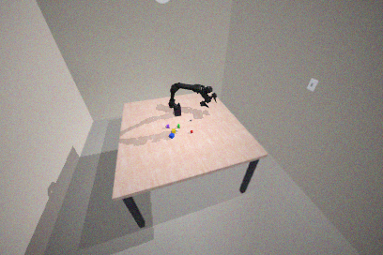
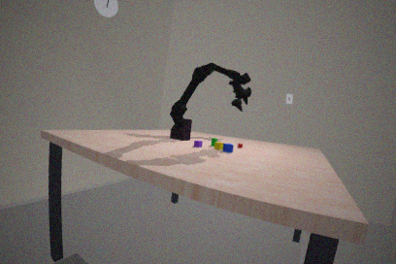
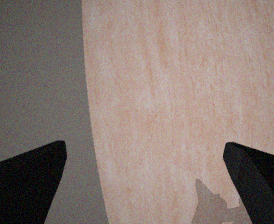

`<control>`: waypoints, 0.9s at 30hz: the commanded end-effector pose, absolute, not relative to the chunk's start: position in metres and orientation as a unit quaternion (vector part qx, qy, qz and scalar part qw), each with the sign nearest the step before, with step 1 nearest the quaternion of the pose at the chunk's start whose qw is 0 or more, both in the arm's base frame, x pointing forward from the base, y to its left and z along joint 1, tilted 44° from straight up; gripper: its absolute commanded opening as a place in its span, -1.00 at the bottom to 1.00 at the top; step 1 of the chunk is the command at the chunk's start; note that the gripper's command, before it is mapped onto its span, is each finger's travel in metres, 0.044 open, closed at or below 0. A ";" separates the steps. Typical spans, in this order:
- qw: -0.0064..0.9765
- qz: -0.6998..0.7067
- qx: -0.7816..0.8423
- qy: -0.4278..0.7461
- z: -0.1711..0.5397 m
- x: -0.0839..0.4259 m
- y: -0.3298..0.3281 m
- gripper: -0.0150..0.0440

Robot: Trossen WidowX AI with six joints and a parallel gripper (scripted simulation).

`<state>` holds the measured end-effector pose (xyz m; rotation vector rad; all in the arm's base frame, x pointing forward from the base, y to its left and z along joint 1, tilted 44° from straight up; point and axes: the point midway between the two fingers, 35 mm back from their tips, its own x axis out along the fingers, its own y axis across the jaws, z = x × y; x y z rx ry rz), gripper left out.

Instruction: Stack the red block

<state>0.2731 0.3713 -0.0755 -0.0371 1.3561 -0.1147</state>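
Observation:
The small red block [image 1: 191,131] [image 2: 240,146] lies on the table, apart from the other blocks. The green tower [image 1: 178,126] [image 2: 214,142] stands upright near the arm's base; it is too small to tell how many blocks form it. My gripper [image 1: 210,102] [image 2: 244,107] [image 3: 148,151] is open and empty, high above the table and off to the side of the blocks. Neither the red block nor the green tower shows in the wrist view.
A yellow block [image 1: 174,130] [image 2: 219,146] and a blue block [image 1: 172,135] [image 2: 228,148] lie close together near the green tower. A purple block [image 1: 168,126] [image 2: 198,144] lies on its other side. A tiny dark thing [image 1: 191,120] lies behind the red block. The wrist view shows the table's edge.

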 end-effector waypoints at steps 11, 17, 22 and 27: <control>0.744 -0.200 -0.165 0.615 -0.059 0.360 0.197 1.00; 0.700 -0.250 -0.230 0.628 -0.045 0.376 0.121 1.00; 0.677 -0.267 -0.256 0.636 -0.040 0.376 0.092 1.00; 0.677 -0.267 -0.256 0.636 -0.040 0.376 0.093 1.00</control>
